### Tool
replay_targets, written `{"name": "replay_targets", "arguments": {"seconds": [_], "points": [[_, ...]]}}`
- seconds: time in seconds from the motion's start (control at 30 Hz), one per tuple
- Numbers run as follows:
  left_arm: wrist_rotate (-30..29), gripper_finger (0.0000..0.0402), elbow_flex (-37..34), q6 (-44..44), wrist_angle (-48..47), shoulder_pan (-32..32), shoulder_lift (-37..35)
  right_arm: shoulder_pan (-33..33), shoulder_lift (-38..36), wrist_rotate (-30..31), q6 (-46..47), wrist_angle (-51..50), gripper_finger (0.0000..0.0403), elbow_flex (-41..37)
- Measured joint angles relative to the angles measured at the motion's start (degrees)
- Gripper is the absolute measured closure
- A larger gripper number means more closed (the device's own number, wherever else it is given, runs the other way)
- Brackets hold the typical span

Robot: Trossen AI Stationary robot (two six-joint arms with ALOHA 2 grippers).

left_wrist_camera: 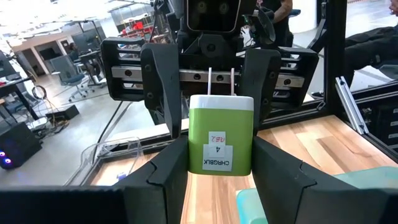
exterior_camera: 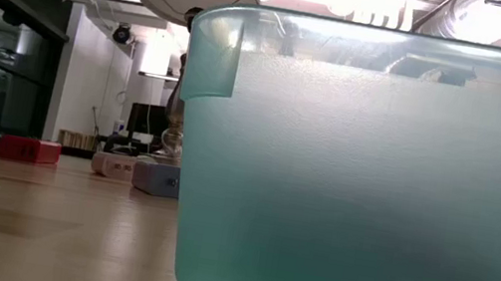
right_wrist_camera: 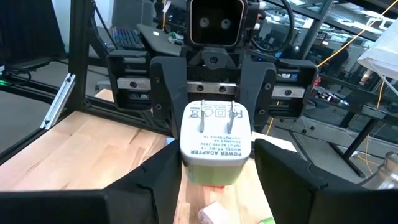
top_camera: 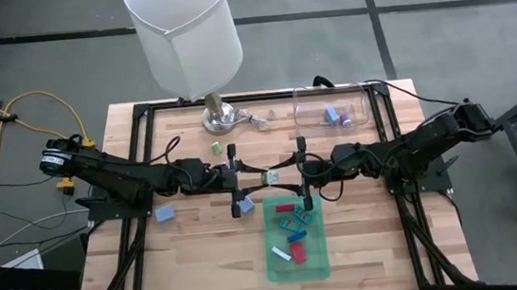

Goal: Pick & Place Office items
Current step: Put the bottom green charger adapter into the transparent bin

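A green power adapter with a white pronged end [top_camera: 269, 176] hangs above the table's middle, between both arms. My left gripper [top_camera: 252, 178] comes from the left and is shut on its green body [left_wrist_camera: 221, 146]. My right gripper [top_camera: 287, 173] faces it from the right and is about to close on the white end [right_wrist_camera: 214, 134]. Several office items, red, blue and white, lie in the green tray [top_camera: 271, 258] just nearer than the grippers. A blue block [top_camera: 164, 213] and a small green piece [top_camera: 215, 147] rest on the wood. My left gripper pinches the green body's two sides [left_wrist_camera: 194, 163] between its two fingers, level, from the table's left. The adapter is lifted clear and lies level, prongs pointing right. My right gripper's fingers [right_wrist_camera: 163, 177] are about to close on the sides of the white pronged end [right_wrist_camera: 185, 155], level, from the table's right.
A lamp with a white shade [top_camera: 186, 38] stands at the far middle on a metal foot [top_camera: 222, 118]. A clear container [top_camera: 331, 107] with a bluish piece sits at the far right. In the low view the tray's wall [exterior_camera: 372, 200] fills most of the picture.
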Motion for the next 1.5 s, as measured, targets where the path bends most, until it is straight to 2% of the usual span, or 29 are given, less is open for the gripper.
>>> {"name": "replay_targets", "arguments": {"seconds": [0.37, 0.57, 0.93, 1.27, 1.5], "points": [[-0.09, 0.0252, -0.05, -0.02, 0.01, -0.02, -0.07, 0.00, 0.00, -2.71, -0.02, 0.02, 0.0269, 0.00], [-0.09, 0.0252, -0.07, -0.02, 0.00, 0.00, -0.07, 0.00, 0.00, -2.66, 0.02, 0.02, 0.0257, 0.00], [-0.07, 0.0250, -0.07, -0.29, 0.01, 0.00, -0.07, 0.00, 0.00, -2.64, 0.18, 0.02, 0.0268, 0.02], [0.02, 0.0196, -0.07, -1.35, -0.36, 0.02, -0.07, 0.02, 0.00, -2.82, 0.66, -0.02, 0.0269, 0.04], [0.02, 0.0188, -0.07, -1.53, -0.36, 0.02, -0.07, 0.02, 0.00, -3.01, 0.66, -0.02, 0.0269, 0.04]]}}
